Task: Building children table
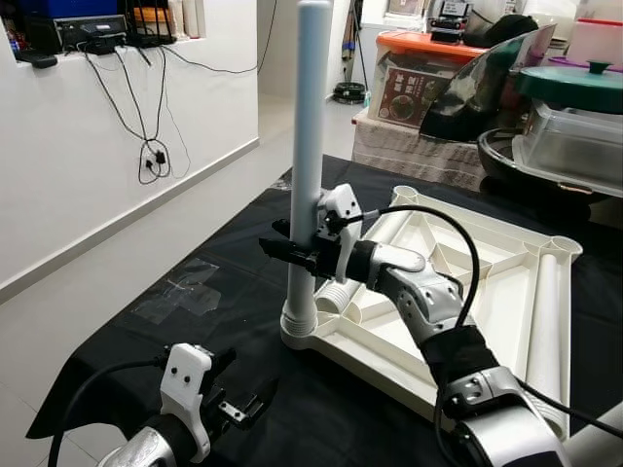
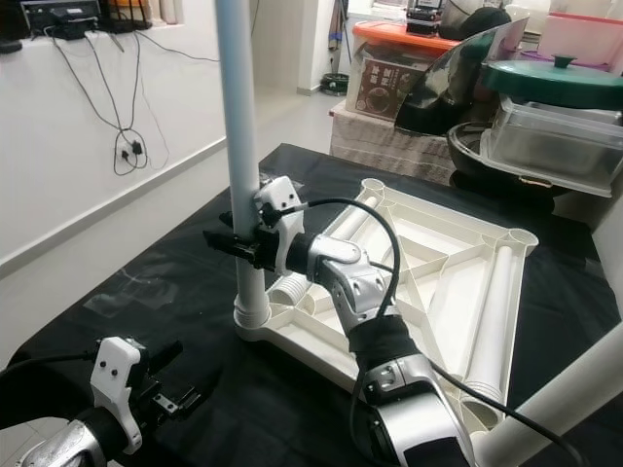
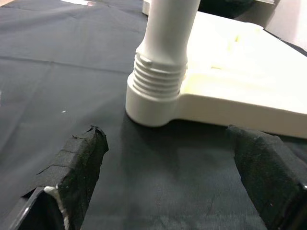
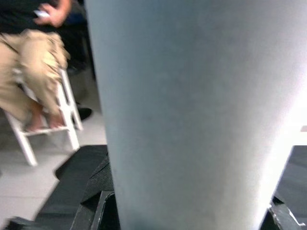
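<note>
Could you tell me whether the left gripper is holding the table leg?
No, the left gripper hangs open above the black cloth, short of the table leg.

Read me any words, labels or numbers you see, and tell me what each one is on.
None can be read.
Brown box under the orange lid: printed design, text too small and blurred.
Table leg, table top and right claw: no markings show.

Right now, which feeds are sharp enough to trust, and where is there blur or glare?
Eye views: sharp, evenly lit, right claw on the leg. Left wrist view: socket threads crisp, tabletop overexposed, fingers soft. Right wrist view: leg too close and blurred, background person soft.
</note>
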